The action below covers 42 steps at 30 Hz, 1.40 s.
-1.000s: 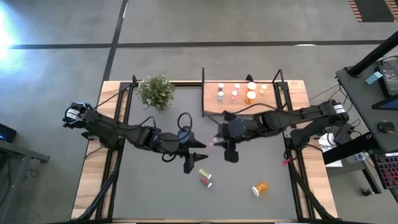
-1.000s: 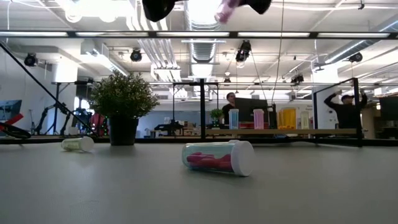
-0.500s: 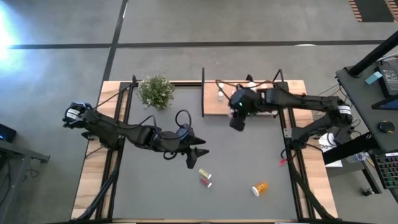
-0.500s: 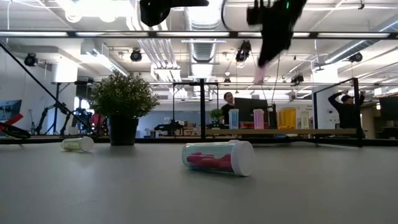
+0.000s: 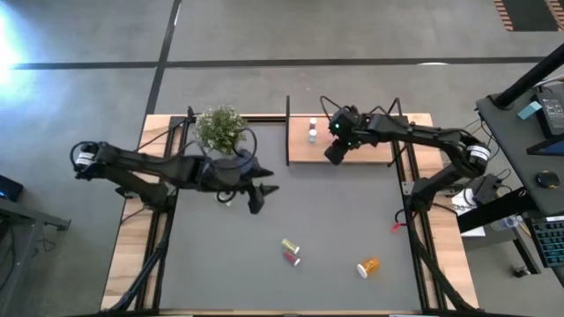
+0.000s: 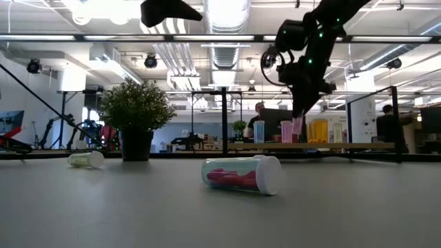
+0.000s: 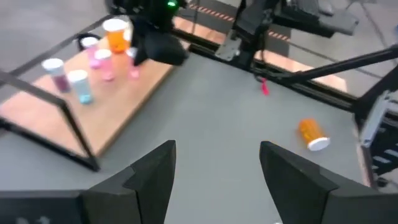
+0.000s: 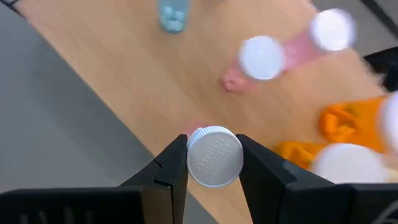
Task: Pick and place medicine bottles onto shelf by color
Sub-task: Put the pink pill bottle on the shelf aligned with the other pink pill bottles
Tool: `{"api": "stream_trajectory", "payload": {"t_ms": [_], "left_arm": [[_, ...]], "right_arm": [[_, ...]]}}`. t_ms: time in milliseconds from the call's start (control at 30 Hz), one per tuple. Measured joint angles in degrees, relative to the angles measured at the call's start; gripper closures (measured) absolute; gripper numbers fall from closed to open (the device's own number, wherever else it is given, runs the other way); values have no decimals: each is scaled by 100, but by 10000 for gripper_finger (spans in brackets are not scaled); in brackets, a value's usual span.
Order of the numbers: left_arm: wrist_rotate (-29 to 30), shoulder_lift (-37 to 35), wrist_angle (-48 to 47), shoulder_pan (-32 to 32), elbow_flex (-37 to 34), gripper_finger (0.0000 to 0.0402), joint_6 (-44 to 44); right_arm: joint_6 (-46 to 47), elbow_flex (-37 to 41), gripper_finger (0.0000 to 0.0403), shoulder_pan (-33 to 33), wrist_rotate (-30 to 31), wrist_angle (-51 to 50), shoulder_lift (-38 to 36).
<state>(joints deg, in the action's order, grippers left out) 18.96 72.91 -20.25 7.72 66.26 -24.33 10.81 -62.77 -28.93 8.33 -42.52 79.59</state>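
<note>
The wooden shelf (image 5: 370,157) stands at the table's far edge with several bottles upright on it, among them pink ones (image 8: 292,50) and orange ones (image 8: 348,124). My right gripper (image 5: 335,151) hangs over the shelf's near left part, shut on a pink, white-capped bottle (image 6: 298,126). My left gripper (image 7: 214,180) is open and holds nothing, up in the air near the plant. A pink bottle (image 5: 291,252) and an orange one (image 5: 368,265) lie on their sides on the table. A yellow-green one (image 6: 86,159) lies near the plant pot. My right gripper pinches the bottle's white cap (image 8: 214,155) by its sides between its two fingers (image 8: 168,171). The fingers come steeply from above. The pink body hangs below them, nearly upright, its bottom a little above the shelf board (image 6: 310,145).
A bushy green plant (image 5: 220,129) stands at the far edge, left of the shelf. Thin black posts (image 5: 288,132) rise at the shelf's edges. A small red thing (image 5: 397,228) lies near the table's right edge. People (image 6: 386,127) show in the room beyond.
My right gripper has carried the pink bottle from over the table's middle toward the far edge, tipped to point down, and sunk over the shelf. My left gripper, still open, has risen and gone toward the far edge, nearer the plant.
</note>
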Motion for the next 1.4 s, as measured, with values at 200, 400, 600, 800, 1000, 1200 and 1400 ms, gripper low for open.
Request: {"api": "stream_trajectory", "payload": {"t_ms": [200,400,600,800,1000,1200,1400], "left_arm": [[27,-38,-24,-288,0,185,122],[22,-30,11,-510,0,185,133],[19,-25,15,-563,2,185,249],[17,-23,1,-579,2,185,251],[15,-23,-13,-589,2,185,262],[15,-23,-11,-589,2,185,262],[13,-21,-19,-589,2,185,260]], "right_arm": [[9,130,292,-5,-260,392,134],[-96,64,292,-49,-219,427,311],[-189,35,292,-50,-224,476,527],[-195,3,292,-50,-225,491,542],[-243,-134,291,-52,-231,282,534],[-337,-314,291,-52,-231,192,534],[-409,-327,291,-52,-229,192,587]]}}
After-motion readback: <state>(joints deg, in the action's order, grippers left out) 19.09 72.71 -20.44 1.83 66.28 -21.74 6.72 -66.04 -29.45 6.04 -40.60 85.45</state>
